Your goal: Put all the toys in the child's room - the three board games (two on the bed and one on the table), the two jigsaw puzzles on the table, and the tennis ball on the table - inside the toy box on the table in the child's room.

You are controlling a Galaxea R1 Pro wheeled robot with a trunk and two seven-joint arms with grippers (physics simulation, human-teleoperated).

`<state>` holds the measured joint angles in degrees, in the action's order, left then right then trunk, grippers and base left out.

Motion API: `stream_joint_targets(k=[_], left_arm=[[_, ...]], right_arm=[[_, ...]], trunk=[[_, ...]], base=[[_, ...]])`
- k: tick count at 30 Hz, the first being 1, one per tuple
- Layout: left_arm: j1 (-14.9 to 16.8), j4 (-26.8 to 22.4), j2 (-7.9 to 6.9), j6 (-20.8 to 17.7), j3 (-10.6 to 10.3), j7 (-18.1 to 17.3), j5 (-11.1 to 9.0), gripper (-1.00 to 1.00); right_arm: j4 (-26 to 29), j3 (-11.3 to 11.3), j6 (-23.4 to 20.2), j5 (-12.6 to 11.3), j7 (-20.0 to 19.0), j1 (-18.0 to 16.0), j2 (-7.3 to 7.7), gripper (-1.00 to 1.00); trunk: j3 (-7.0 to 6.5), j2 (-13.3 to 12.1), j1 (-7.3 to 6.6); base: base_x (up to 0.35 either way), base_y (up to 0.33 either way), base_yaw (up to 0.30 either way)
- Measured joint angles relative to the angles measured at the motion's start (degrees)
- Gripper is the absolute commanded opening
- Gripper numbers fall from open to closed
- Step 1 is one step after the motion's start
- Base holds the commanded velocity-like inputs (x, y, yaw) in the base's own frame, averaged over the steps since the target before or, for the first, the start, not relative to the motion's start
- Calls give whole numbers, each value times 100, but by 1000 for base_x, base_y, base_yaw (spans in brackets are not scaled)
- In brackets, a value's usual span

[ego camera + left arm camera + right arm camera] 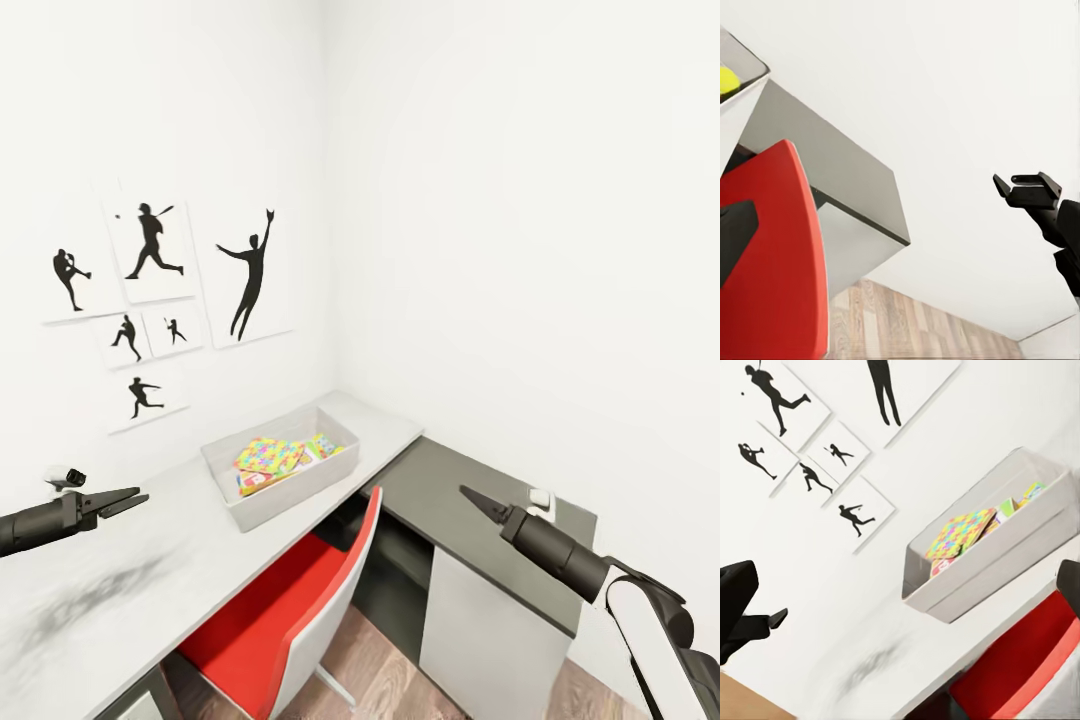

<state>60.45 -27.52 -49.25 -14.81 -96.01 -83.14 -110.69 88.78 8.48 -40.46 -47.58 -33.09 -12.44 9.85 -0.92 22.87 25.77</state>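
Puzzles (268,458) inside toy box (262,500) on table (120,580).

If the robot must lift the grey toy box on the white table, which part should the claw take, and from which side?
Probably the near long rim of the toy box, reached from above on the chair side. The walls are thin, slope outward and end in an open top, so one finger can go inside and one outside. The jigsaw puzzle lies near that wall, so the inner finger has little room.
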Motion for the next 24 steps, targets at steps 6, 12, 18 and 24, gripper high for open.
stream_joint_targets(k=[6,12,18,24], left_arm=[[0,0,0,3,0,0,-6,100],[1,1,0,3,-1,0,-6,100],[1,1,-1,4,1,-5,-6,100],[1,1,0,4,2,-8,-6,100]], right_arm=[[-3,1,1,1,1,0,0,100],[-6,0,0,0,2,0,0,100],[-7,0,0,0,1,0,1,100],[-9,-1,0,-1,1,0,1,100]], trunk=[[0,0,1],[-3,-1,1],[-18,-1,1],[-38,-1,1]], base=[[-154,35,-280],[-246,126,-280],[-264,147,-280],[-266,152,-279]])
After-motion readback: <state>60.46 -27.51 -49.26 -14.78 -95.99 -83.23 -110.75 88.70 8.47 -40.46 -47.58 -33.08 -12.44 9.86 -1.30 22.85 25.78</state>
